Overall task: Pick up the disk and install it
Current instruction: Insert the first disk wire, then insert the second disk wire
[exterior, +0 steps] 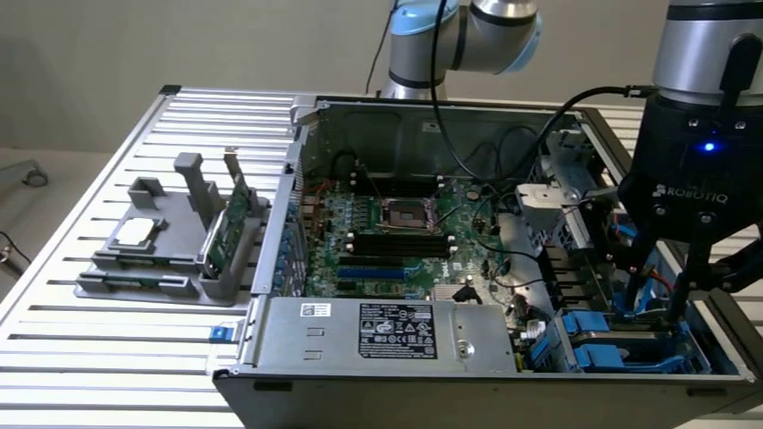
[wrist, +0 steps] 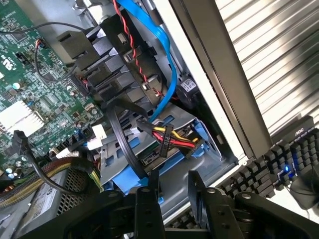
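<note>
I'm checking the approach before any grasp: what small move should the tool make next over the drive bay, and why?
Probably ease it straight down, slowly. The tool is open and hangs above the disk in its blue bracket, not yet gripping it. The yellow-and-red cable bundle crosses the bay close to the fingers, so a slow descent seems safest.

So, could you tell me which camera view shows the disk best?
The wrist view: the disk sits mid-picture in its blue bracket, cables across it. In the exterior view the disk lies low in the case corner, under the gripper.
</note>
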